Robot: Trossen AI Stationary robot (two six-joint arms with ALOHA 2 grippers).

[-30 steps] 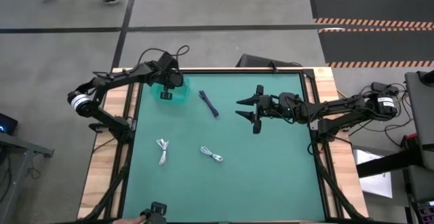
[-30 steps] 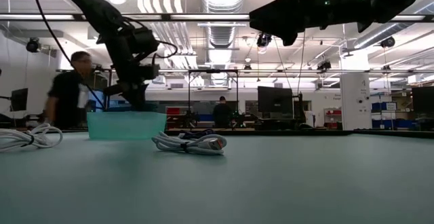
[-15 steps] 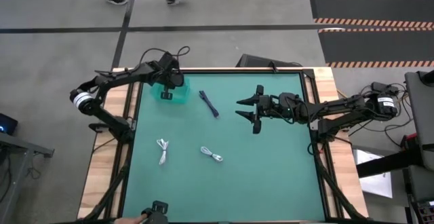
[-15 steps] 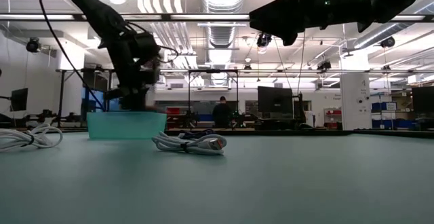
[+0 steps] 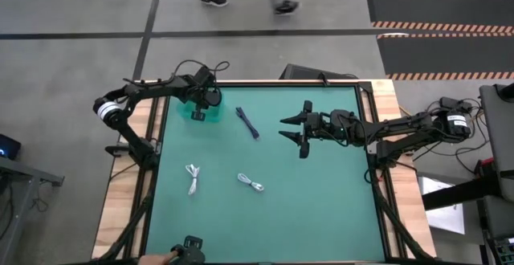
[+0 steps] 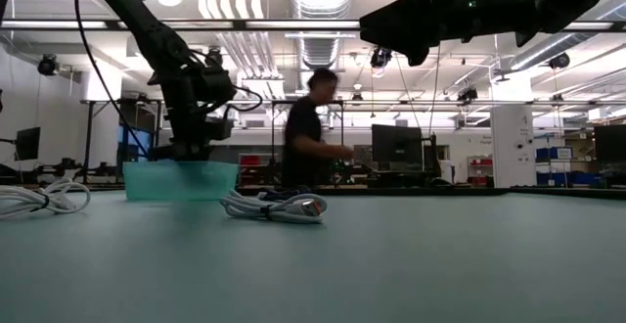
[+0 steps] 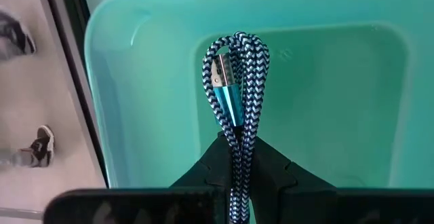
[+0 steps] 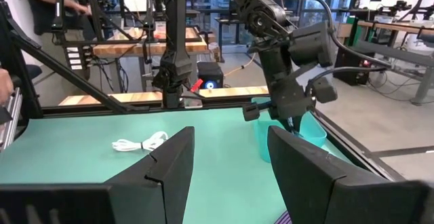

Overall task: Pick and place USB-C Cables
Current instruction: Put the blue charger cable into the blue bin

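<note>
My left gripper (image 5: 198, 109) stands over the translucent teal tray (image 5: 210, 112) at the table's far left, shut on a dark blue-and-white braided USB-C cable (image 7: 236, 68). In the low view its fingers reach down to the tray's rim (image 6: 181, 166). My right gripper (image 5: 293, 130) hovers open above the table's middle right, touching nothing. A dark cable (image 5: 247, 123) lies flat on the mat between the tray and the right gripper. Two white cable bundles (image 5: 193, 177) (image 5: 250, 182) lie nearer the near edge. My left gripper pinches the folded braided cable between its two fingertips (image 7: 271, 173), several strands together, coming from above and pointing down into the tray. The looped end with the blue metal plug (image 7: 227, 95) sticks out past the fingers over the tray's floor; whether it touches the floor I cannot tell.
The green mat (image 5: 321, 209) is bare on its right and near parts. In the low view a white bundle (image 6: 274, 207) lies at centre and another (image 6: 39, 199) at the left. A person (image 6: 308, 137) walks past beyond the far edge.
My left arm's elbow has swung toward the table's far edge, and the gripper has turned a little while staying over the tray, still shut on the cable. A person has walked across behind the table. The right arm has kept still.
</note>
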